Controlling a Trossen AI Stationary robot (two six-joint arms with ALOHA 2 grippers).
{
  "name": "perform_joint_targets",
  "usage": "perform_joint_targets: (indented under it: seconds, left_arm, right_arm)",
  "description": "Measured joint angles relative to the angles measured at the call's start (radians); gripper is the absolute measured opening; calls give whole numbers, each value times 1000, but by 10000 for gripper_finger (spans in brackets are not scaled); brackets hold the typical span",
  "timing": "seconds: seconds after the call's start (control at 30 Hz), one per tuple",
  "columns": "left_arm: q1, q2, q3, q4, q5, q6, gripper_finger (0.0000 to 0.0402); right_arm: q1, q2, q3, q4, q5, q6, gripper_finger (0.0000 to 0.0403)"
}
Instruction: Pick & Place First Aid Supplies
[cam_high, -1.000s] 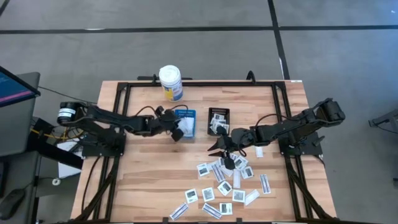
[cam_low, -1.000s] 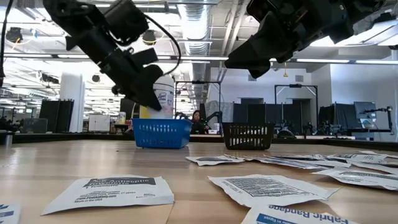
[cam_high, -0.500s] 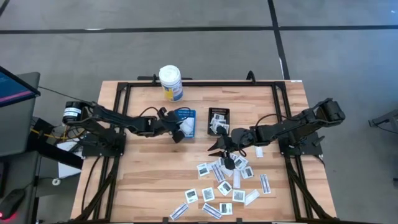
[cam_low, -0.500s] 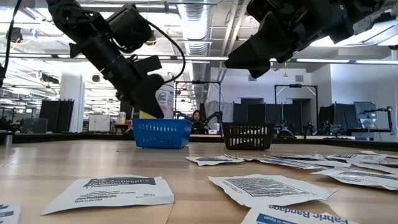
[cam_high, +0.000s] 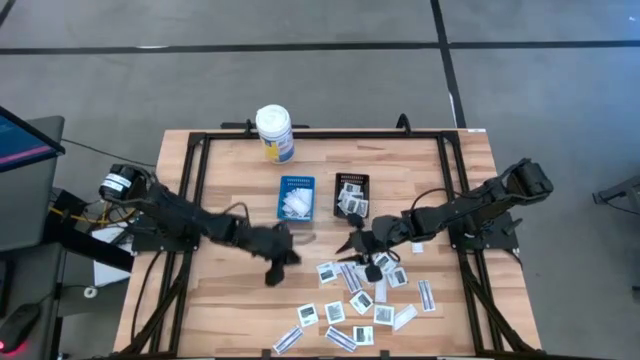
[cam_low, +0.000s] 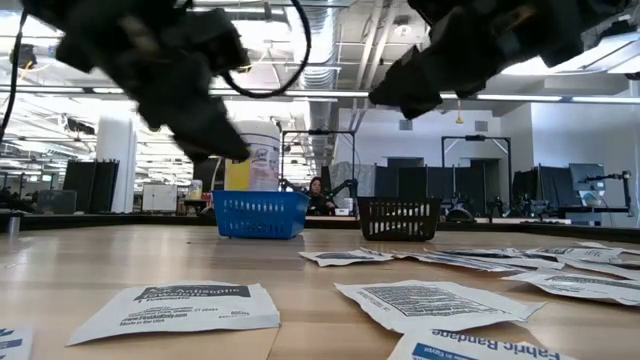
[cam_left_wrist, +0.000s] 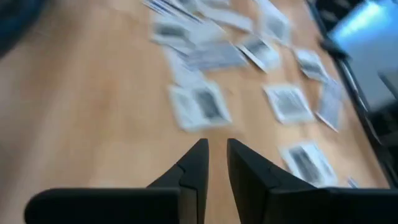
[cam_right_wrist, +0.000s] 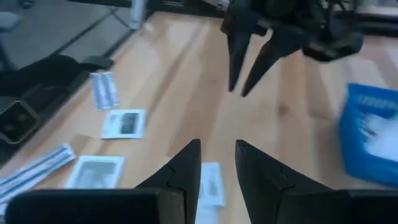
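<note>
Left tool (cam_high: 277, 268) swung away from blue tray (cam_high: 296, 198) toward packets (cam_high: 360, 300), fingers slightly parted, empty.

One camera is looking straight down on the table (cam_high: 230, 310); another is looking level across it; both are sharing the blue tray (cam_high: 296, 198).

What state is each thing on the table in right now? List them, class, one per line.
Left gripper: empty, fingers slightly apart, above bare wood.
Right gripper: empty, fingers slightly apart, above the packets.
Blue tray: holds white packets.
Black tray: holds packets.
Loose packets: lying flat, scattered.
White bottle: upright, capped.
</note>
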Motion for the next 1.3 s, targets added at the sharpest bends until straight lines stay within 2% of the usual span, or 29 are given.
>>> perform_joint_targets:
  seconds: [0.13, 0.27, 0.33, 0.47, 0.7, 0.93, 1.03, 1.17, 1.3]
  left_arm:
    - [-108, 38, 0, 0, -48, -2, 53]
    - [-173, 73, 0, 7, -107, -1, 50]
    - [-182, 86, 0, 11, -110, -1, 49]
    - [-183, 85, 0, 10, -113, 3, 49]
    - [-181, 80, 0, 9, -113, 3, 49]
    - [-181, 80, 0, 8, -113, 3, 49]
    - [-181, 80, 0, 8, -113, 3, 49]
    - [-181, 80, 0, 8, -113, 3, 49]
    - [-181, 80, 0, 8, -113, 3, 49]
  right_arm:
    - [35, 81, 9, 32, 0, -46, 93]
    - [32, 198, 66, 35, 1, -18, 93]
    - [25, 246, 112, 9, 0, 16, 93]
    - [20, 337, 238, -190, 5, 31, 100]
    - [31, 495, 433, -402, 11, 0, 134]
    - [20, 562, 498, -484, 29, -64, 160]
    - [14, 568, 499, -490, 24, -73, 142]
    - [6, 569, 499, -498, 16, -35, 88]
    - [-4, 566, 498, -497, -66, -37, 37]
